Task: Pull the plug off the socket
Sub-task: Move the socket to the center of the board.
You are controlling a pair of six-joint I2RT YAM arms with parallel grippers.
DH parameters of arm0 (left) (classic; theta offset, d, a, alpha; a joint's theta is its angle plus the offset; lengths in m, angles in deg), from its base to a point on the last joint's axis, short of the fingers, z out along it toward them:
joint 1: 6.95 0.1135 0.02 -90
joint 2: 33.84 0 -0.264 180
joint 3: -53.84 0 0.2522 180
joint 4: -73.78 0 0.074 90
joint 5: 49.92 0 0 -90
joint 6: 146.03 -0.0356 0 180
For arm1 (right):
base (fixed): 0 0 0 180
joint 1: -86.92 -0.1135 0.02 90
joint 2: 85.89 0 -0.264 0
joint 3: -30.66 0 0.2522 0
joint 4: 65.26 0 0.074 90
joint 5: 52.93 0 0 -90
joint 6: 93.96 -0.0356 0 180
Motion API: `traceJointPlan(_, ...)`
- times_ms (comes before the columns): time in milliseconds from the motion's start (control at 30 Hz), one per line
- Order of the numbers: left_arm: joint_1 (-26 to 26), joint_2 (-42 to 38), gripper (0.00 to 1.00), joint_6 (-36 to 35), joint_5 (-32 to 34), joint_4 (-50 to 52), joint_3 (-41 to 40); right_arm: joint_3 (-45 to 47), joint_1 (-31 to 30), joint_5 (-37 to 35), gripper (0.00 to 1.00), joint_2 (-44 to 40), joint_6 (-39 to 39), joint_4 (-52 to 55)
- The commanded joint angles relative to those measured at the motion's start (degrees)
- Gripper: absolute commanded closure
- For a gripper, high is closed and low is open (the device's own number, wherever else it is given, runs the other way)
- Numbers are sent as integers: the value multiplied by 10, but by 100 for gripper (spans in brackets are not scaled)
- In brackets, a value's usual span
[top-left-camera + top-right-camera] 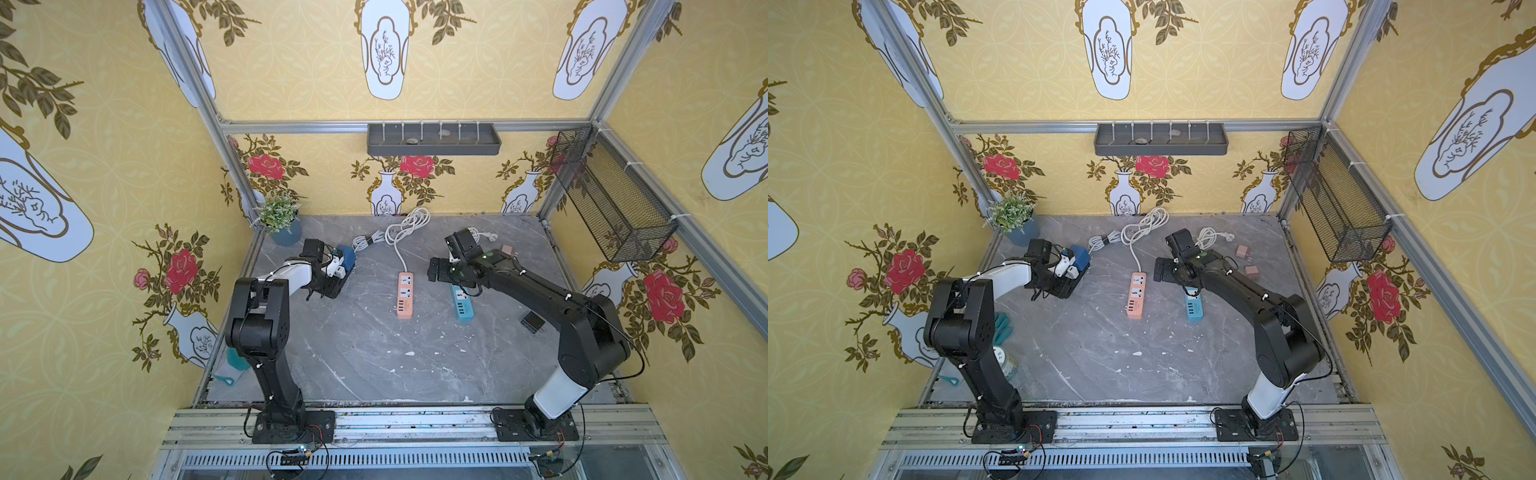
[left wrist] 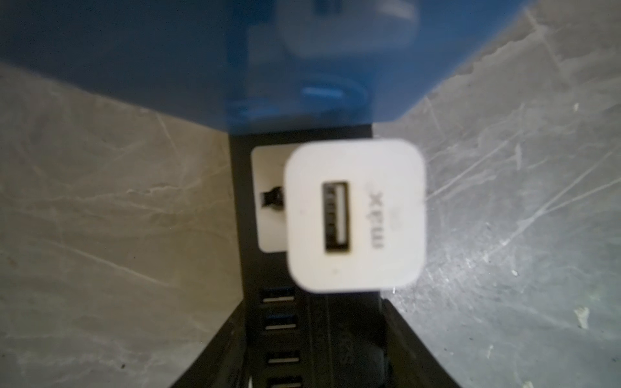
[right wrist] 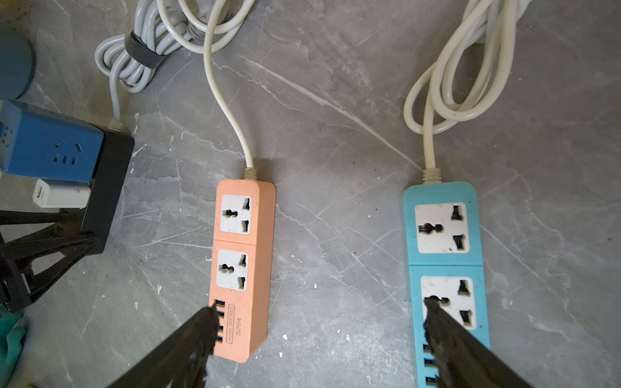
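R gripper (image 3: pixel 319 339) hovers, jaws wide, over orange strip (image 1: pixel 404 296) & blue strip (image 1: pixel 462 304), mid table (image 1: pixel 374 365). Off to the left, L gripper (image 1: pixel 332 270) at black strip (image 3: pixel 100 188); white plug (image 2: pixel 356 215) seated there beside blue cube (image 3: pixel 50 147). Grasp step; L jaws half open; can't tell if closing. Next: firm grip, straight pull.

even bright light, soft shadows, top views bowed at edges, left wrist view blurred

A matt, scratched stone-like table (image 3: pixel 336 117) is seen; smooth plastic is shown by the white plug (image 2: pixel 356 215) and strips (image 3: pixel 245 268).
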Motion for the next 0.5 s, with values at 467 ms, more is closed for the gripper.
traceJointPlan(467, -34, -95, 60, 2, -88, 94, -88, -14, -12, -2, 1, 12, 1, -1)
